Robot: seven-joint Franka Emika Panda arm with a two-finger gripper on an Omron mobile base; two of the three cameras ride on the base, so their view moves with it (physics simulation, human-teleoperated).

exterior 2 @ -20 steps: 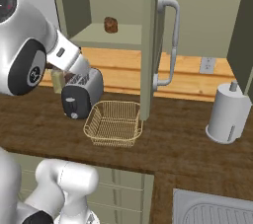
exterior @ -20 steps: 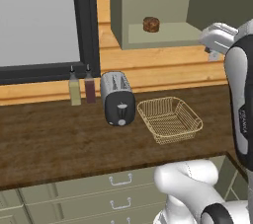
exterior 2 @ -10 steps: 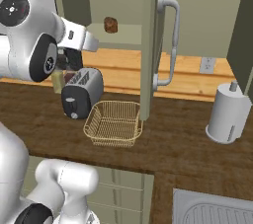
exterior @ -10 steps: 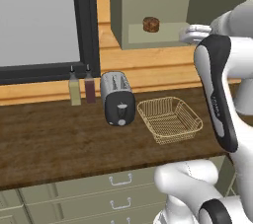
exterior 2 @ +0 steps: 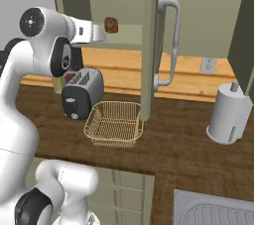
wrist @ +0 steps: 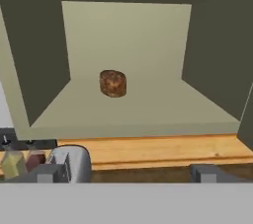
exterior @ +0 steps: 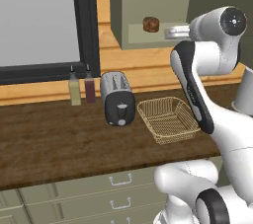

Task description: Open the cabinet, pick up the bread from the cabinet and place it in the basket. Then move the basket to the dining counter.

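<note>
The olive-green cabinet [exterior: 129, 6] stands open, its door [exterior 2: 150, 50] swung out with the silver handle [exterior 2: 171, 40] facing the room. The bread [exterior: 151, 24] [exterior 2: 111, 25] [wrist: 112, 83], a small dark-brown bun, sits on the shelf inside. My gripper [exterior: 171, 33] [exterior 2: 101, 34] [wrist: 127, 173] is open and empty at shelf height, just in front of the cabinet's opening and short of the bun. The tan mesh basket [exterior: 168, 119] [exterior 2: 115, 124] lies empty on the dark worktop below. The dining counter is out of view.
A silver toaster [exterior: 117, 98] [exterior 2: 82, 92] stands just left of the basket, with two bottles [exterior: 82, 89] beside it under a window. A paper towel roll [exterior 2: 229, 115] stands at the right and a sink [exterior 2: 218, 211] lies at the lower right.
The arm has swung up and over, bringing the open hand from the right side to the front of the cabinet shelf. Bread and basket have not moved.
</note>
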